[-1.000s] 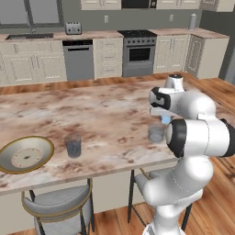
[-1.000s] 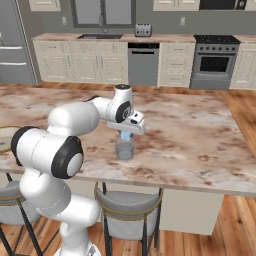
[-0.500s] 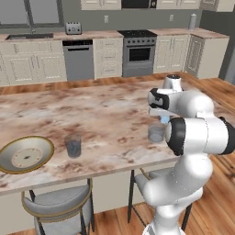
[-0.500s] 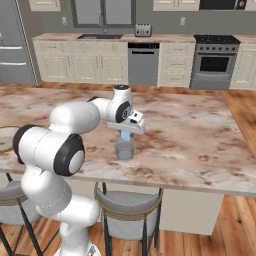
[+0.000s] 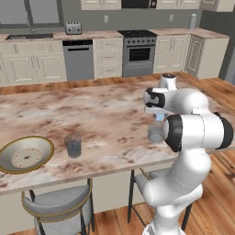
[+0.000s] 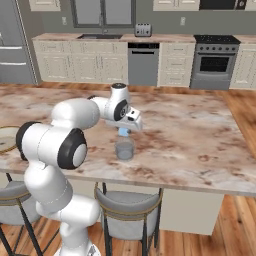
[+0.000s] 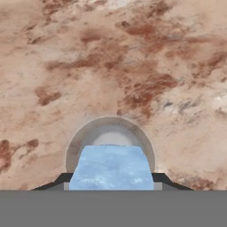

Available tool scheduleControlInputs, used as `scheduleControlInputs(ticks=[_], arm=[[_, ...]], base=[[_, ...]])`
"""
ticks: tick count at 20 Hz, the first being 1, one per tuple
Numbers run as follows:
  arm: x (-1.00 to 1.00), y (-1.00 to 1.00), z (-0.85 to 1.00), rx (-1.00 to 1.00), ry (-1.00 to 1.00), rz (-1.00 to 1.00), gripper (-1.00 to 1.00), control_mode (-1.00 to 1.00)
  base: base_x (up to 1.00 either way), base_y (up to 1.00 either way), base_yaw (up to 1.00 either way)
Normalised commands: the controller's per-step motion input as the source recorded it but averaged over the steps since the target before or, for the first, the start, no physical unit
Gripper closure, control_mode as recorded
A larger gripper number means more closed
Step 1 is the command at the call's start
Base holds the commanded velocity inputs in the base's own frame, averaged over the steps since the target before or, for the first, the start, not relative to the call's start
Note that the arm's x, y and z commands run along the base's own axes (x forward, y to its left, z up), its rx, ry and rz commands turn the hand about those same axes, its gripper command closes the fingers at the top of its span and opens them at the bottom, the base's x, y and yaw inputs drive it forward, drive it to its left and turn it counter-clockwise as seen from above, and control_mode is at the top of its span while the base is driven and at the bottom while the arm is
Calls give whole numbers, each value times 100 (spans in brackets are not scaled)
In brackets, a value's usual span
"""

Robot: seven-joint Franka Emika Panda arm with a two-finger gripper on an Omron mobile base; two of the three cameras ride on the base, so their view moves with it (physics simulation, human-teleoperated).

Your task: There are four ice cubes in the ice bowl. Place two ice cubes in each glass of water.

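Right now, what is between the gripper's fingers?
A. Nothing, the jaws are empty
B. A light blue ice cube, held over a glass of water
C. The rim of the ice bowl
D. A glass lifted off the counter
B: the hand view shows a light blue ice cube clamped in the gripper, directly above the open glass of water on the marble counter.

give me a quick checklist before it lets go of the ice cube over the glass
1. Ice cube held between the fingers of the gripper: ok.
2. Cube above the near glass, judged by the hand view: ok.
3. Glass upright on the counter: ok.
4. Ice already in this glass: cannot tell.
5. Other glass upright, beside the bowl: ok.
6. Cubes left in the bowl: none visible.
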Motion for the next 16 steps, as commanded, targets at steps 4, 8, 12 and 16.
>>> scheduleControlInputs(ticks=[4, 8, 12, 16], arm=[[1, 3, -5, 0, -6, 0, 100, -100], [-3, -9, -17, 0, -4, 0, 100, -100], [-4, -1, -31, 0, -2, 0, 100, -100], [0, 0, -14, 0, -3, 0, 100, -100]], base=[[0, 0, 0], [0, 0, 0], [0, 0, 0], [0, 0, 0]])
